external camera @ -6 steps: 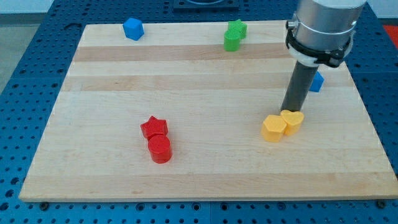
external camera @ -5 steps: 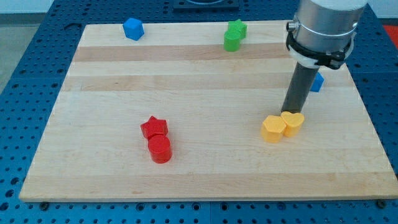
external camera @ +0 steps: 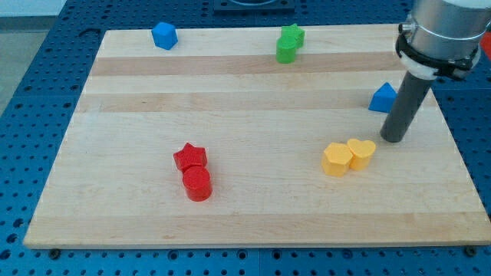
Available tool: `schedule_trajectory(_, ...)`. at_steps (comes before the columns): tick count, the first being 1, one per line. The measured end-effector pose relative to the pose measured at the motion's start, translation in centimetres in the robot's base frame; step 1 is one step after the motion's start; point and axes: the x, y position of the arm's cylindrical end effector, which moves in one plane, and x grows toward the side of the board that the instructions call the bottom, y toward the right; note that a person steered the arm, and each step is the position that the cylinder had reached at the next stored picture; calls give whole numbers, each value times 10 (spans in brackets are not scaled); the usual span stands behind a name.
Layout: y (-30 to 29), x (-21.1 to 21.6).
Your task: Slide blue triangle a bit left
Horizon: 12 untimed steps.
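The blue triangle (external camera: 383, 97) lies on the wooden board (external camera: 245, 130) near the view's right edge. My tip (external camera: 392, 139) rests on the board just below the triangle and slightly to its right, apart from it. The rod rises from the tip toward the view's top right and stands beside the triangle's right side. The yellow heart (external camera: 361, 152) lies just left of and below my tip.
A yellow hexagon (external camera: 337, 159) touches the yellow heart on its left. A red star (external camera: 190, 157) and red cylinder (external camera: 197, 183) sit together lower left. A blue cube (external camera: 164, 35) is top left. Two green blocks (external camera: 288, 43) stand at top centre.
My tip has moved to the view's right, from above the yellow heart to below the blue triangle. The triangle, earlier mostly hidden behind the rod, now shows. No block has moved.
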Motion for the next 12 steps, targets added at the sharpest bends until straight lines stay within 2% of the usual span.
schedule_trajectory(4, 56, -28)
schedule_trajectory(7, 54, -55)
schedule_trajectory(12, 6, -55)
